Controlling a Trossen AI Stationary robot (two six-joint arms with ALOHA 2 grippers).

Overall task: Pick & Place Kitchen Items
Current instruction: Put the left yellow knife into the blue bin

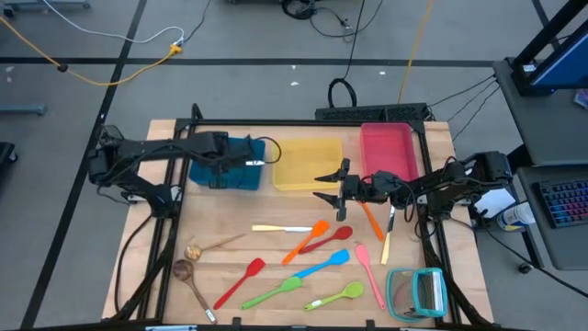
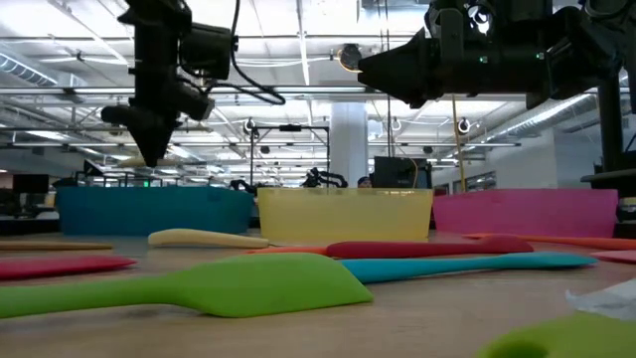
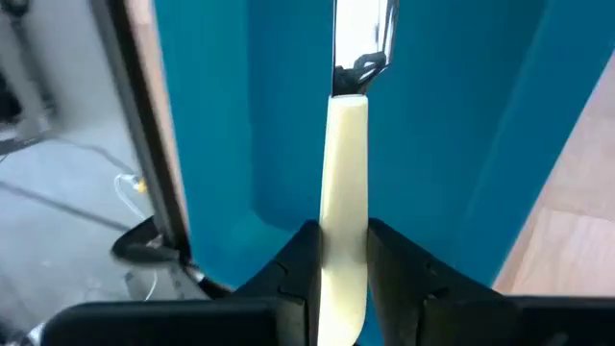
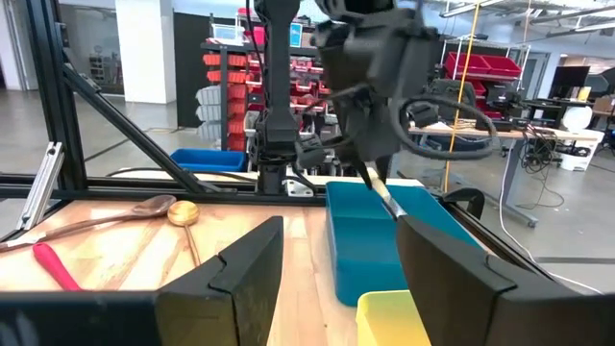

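Note:
My left gripper (image 1: 246, 158) is above the blue tray (image 1: 220, 173) and is shut on a pale-handled piece of cutlery (image 3: 348, 144). The cutlery's metal end (image 3: 363, 38) points toward the tray's inside. The right wrist view shows the cutlery (image 4: 380, 197) hanging under that gripper. My right gripper (image 1: 323, 185) is open and empty, in the air by the yellow tray's (image 1: 303, 165) near right corner. Several utensils lie flat on the table, among them an orange spatula (image 1: 308, 241), a blue spatula (image 1: 322, 267) and a green spatula (image 1: 276, 292). My left gripper pinches the cutlery's pale handle (image 3: 344, 240) between its two fingers (image 3: 300, 264). The fingers point down and lie along the handle. The piece sticks out beyond the fingertips with its metal end lowest, lifted clear above the blue tray.
A pink tray (image 1: 388, 152) stands to the right of the yellow one. A teal-framed rack (image 1: 418, 292) sits at the near right corner. Wooden spoons (image 1: 197, 262) lie near left. An orange utensil and pale-handled cutlery (image 1: 388, 234) lie under my right arm.

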